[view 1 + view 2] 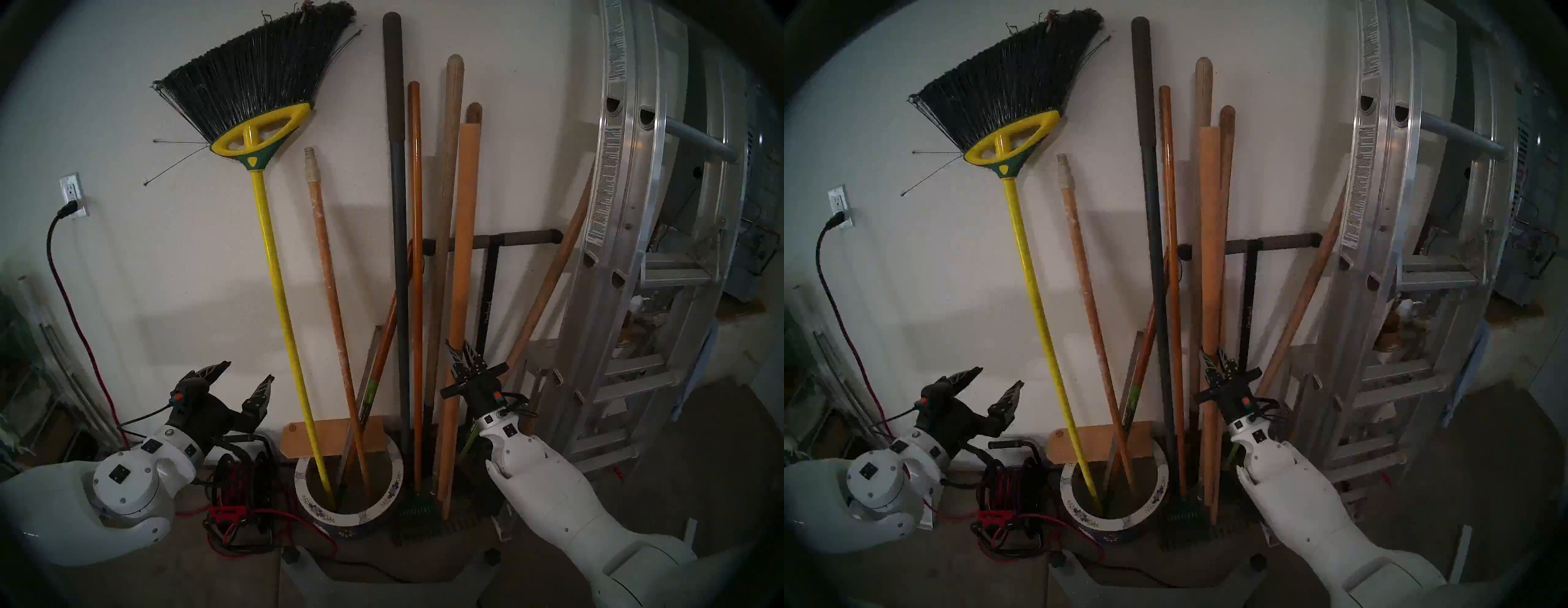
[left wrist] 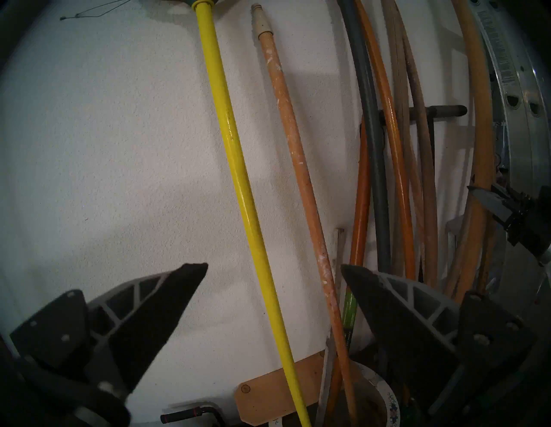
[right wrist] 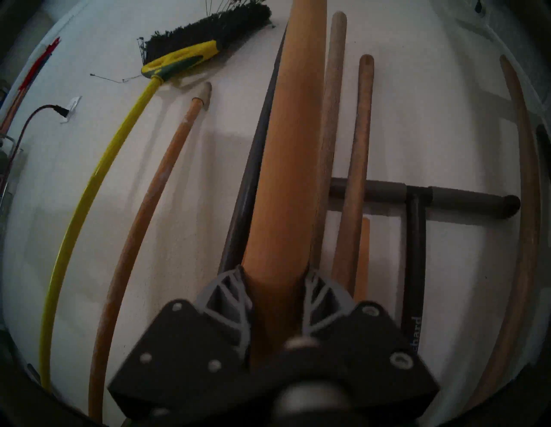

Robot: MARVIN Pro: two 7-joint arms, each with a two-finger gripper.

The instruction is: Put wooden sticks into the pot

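the thick plain wooden stick (image 1: 462, 271), tan-orange and flat-topped, stands right of frame centre, its foot just right of the pot (image 1: 384, 501). the speckled stick (image 1: 335, 314) with a cream tip leans inside the pot. the right hand (image 3: 275, 275) is clamped around the thick stick low down. the left hand (image 1: 244, 384), lower left, gapes wide and empty.

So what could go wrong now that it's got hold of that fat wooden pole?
1. The right pincer grips the thick plain pole low down, so the long upper part could tip or swing.
2. That pole stands tight among other handles, such as the dark grey pole; lifting it might knock them over.
3. The pot already holds the yellow broom, the speckled stick and more, so the pole could catch on them.
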